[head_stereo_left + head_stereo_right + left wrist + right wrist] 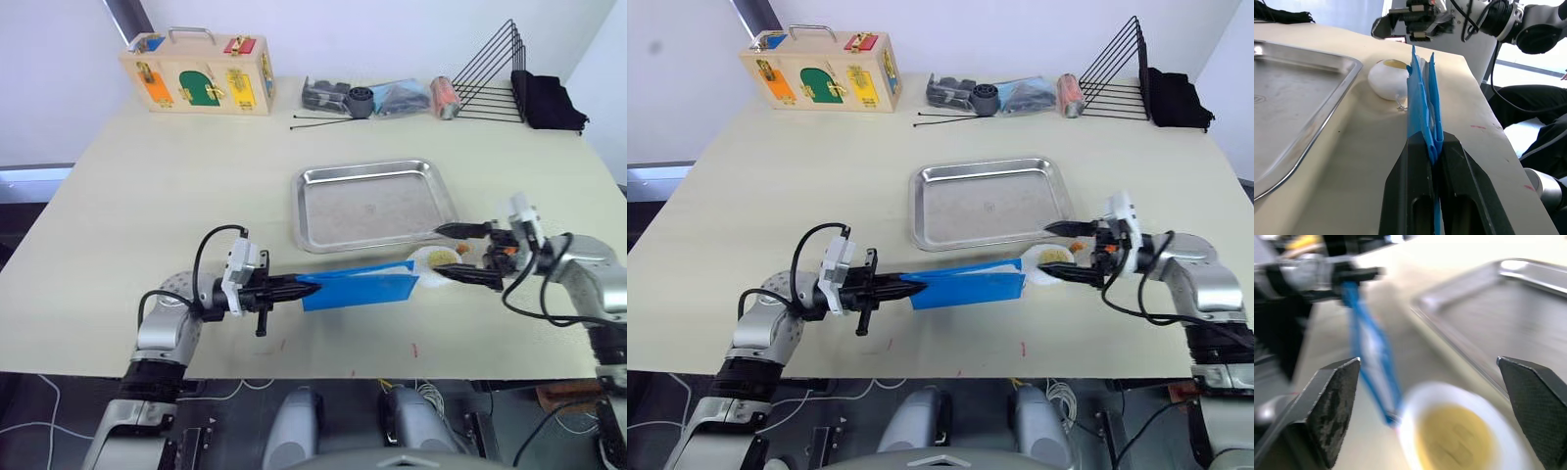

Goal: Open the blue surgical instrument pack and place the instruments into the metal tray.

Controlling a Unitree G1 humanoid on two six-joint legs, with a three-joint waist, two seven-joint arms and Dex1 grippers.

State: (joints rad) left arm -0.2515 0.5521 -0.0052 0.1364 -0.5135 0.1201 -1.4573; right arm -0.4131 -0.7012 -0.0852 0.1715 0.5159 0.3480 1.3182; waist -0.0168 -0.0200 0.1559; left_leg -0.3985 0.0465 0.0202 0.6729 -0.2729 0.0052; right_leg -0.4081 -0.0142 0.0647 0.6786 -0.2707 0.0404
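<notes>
While my left gripper (306,287) pinches the blue pack (362,286) on edge just in front of the tray (373,204), I hold the right gripper (468,254) spread wide, ready to grab the small bowl at its far end.

Instrument pack (358,288) lies just before the metal tray (375,203) — small bowl (436,259) at its right end.
</notes>
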